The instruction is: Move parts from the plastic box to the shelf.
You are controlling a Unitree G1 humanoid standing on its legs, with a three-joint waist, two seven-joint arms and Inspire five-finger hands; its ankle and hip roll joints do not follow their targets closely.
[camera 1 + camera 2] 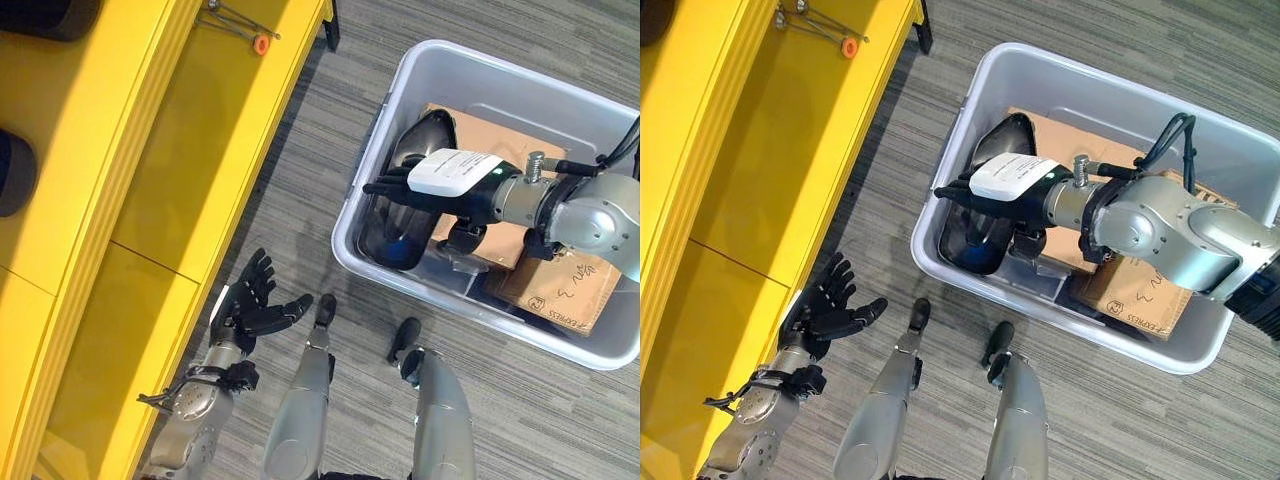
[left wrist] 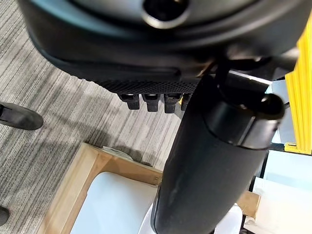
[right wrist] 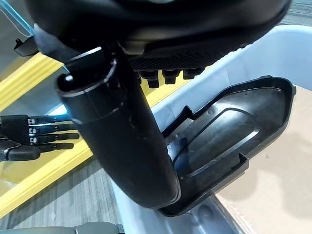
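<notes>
The black moulded plastic shell point(image 1: 405, 190) leans on edge against the near-left wall inside the grey plastic box point(image 1: 420, 75), beside a cardboard carton point(image 1: 560, 285). The right robot hand point(image 1: 985, 195) reaches over the shell's middle with fingers stretched across it; they have not closed on it. The left robot hand point(image 1: 255, 305) hangs spread wide and empty over the carpet, just beside the yellow shelf point(image 1: 200, 150). The shell looks thin, stiff and light, with a glossy hollow face that is probably slippery, so the raised rim or stepped edge seems the safest place to pinch it. A small orange-tipped tool point(image 1: 245, 30) lies on the shelf.
</notes>
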